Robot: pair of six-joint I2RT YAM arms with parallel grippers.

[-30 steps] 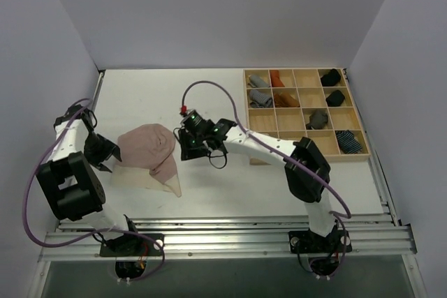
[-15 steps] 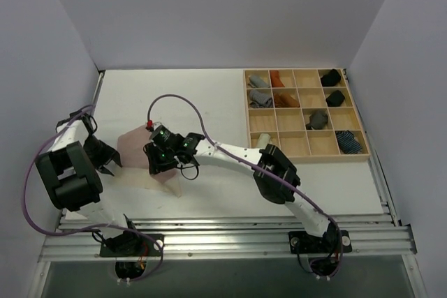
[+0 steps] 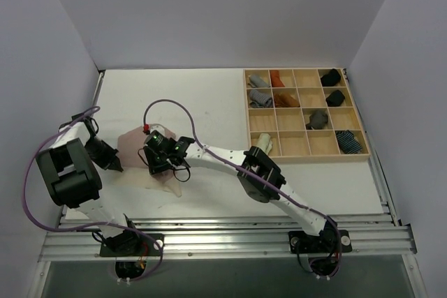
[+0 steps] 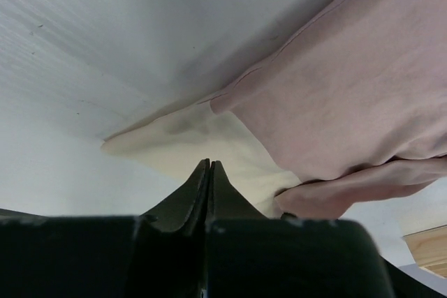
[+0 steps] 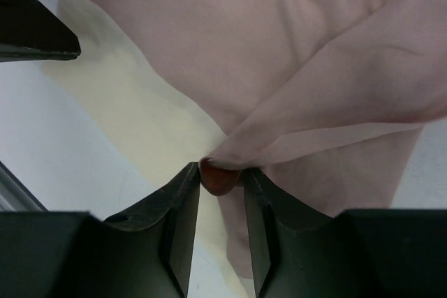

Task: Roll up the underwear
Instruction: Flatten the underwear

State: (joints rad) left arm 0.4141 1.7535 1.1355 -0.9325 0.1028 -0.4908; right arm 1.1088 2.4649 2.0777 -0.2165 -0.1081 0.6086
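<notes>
The dusty pink underwear [image 3: 133,142] with its beige part [image 4: 202,134] lies on the white table at the left. A fold of the pink cloth [image 5: 230,40] is drawn over the garment, and my right gripper [image 5: 222,176] is closing on the edge of that fold. In the top view the right gripper [image 3: 157,165] sits over the middle of the underwear. My left gripper [image 4: 209,164] is shut, its tips over the beige part's near edge, with no cloth showing between them. It stands at the garment's left side [image 3: 115,167]. One left finger [image 5: 31,26] shows in the right wrist view.
A wooden compartment tray [image 3: 304,113] at the right holds several small cloth rolls, grey, rust, black and blue-striped. Metal rails [image 3: 230,228] run along the near table edge. White walls close in the left, back and right sides.
The right arm swung left across the underwear, carrying the pink fold over it. The left gripper went from open to shut and moved a little toward the garment's left edge.
</notes>
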